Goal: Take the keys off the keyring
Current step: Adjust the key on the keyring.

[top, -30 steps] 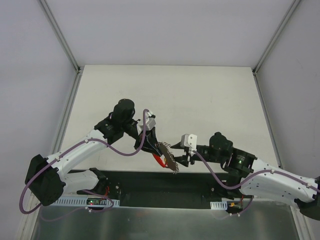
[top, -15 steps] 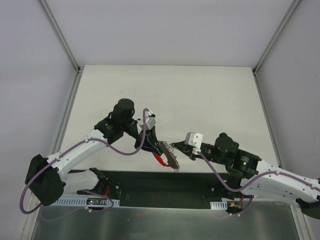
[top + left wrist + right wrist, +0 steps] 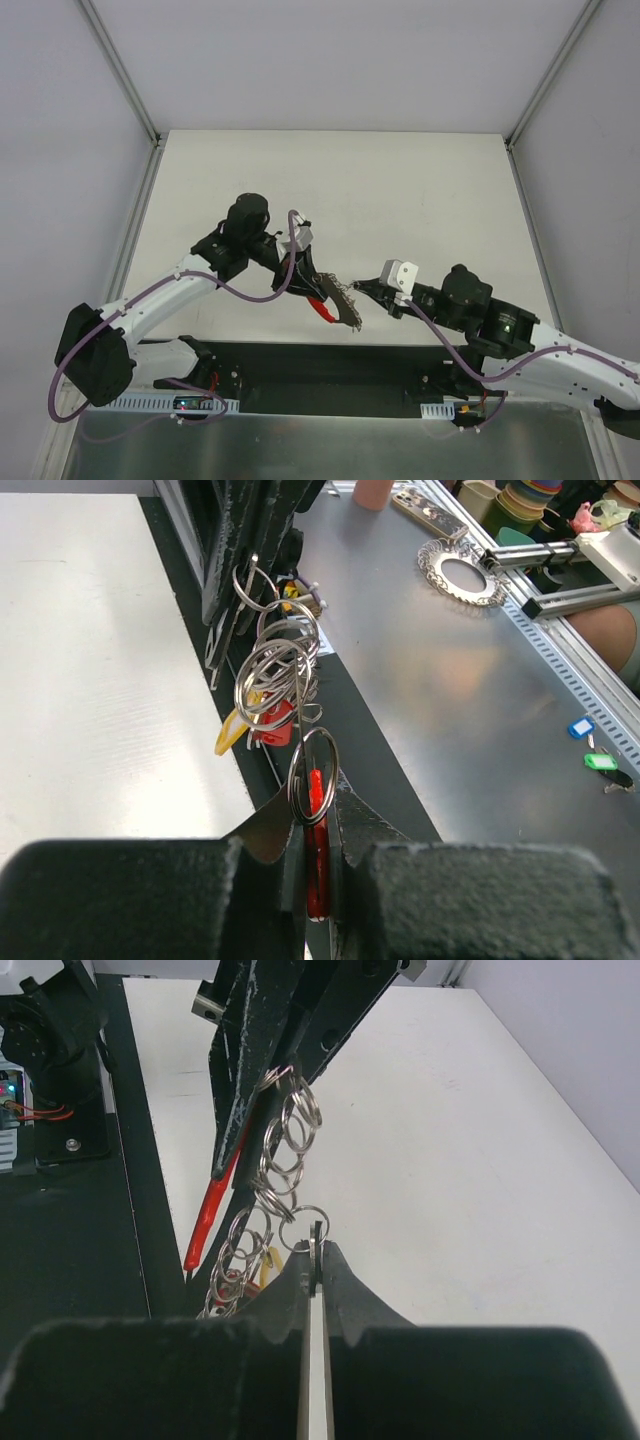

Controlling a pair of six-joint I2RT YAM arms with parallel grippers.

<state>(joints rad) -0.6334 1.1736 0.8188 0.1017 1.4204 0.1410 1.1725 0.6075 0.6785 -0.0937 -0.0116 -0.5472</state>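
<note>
A: L gripper (image 3: 315, 825), what's it doing?
B: Clamping down narrow on the keyring (image 3: 278, 670). It's pinching the end ring plus the red piece (image 3: 317, 865) btwn its fingers. In L wrist view the rest of the ring chain is running off toward 12, up to the other gripper.

A: R gripper (image 3: 316, 1256)?
B: Also squeezed nrly closed, nipping one ring edge-on partway along the chain. So part of the chain is hanging strung btwn the two.

A: Where's it sitting from above?
B: At the 6 o'clock edge of the table (image 3: 400, 190), abt mid-width. L gripper is reaching in from 10, R gripper from 3. The red piece is poking out toward 6 under the L fingers.

A: Keys (image 3: 344, 304)?
B: Showing as a jagged silvery clump in top view, just beside the R tips. In the wrist views I'm seeing mostly split rings linked one thru the next, and can't pick out single keys. A yellow bit (image 3: 231, 736) is dangling at 8 of the clump in L wrist view.
</note>
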